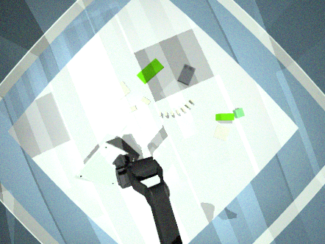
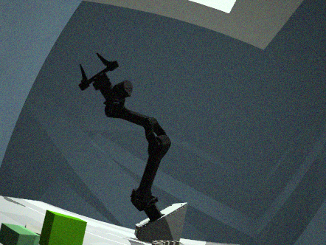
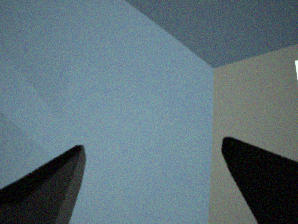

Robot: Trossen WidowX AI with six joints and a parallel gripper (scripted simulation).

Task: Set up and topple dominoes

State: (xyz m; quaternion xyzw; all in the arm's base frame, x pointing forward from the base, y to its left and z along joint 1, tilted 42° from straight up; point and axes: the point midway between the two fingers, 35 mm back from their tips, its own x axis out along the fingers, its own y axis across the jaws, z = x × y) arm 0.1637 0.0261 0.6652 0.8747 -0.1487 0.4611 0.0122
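A curved row of several small cream dominoes (image 1: 179, 112) stands near the middle of the table in the top view. Two more cream pieces, one small piece (image 1: 133, 108) and one slightly larger piece (image 1: 145, 100), lie left of the row, apart from it; they look flat. My gripper (image 2: 88, 59) (image 3: 155, 148) is open, with nothing between its fingers. It is raised high above the table, pointing upward, far from the dominoes. It is outside the top view, where only part of the arm shows.
A large green block (image 1: 150, 70) and a dark grey block (image 1: 187, 74) lie beyond the row. A smaller green block (image 1: 224, 117) (image 2: 63, 230) and a light green cube (image 1: 239, 112) (image 2: 18, 235) are to its right, near a pale flat square (image 1: 221, 132). The arm's base is left of the row.
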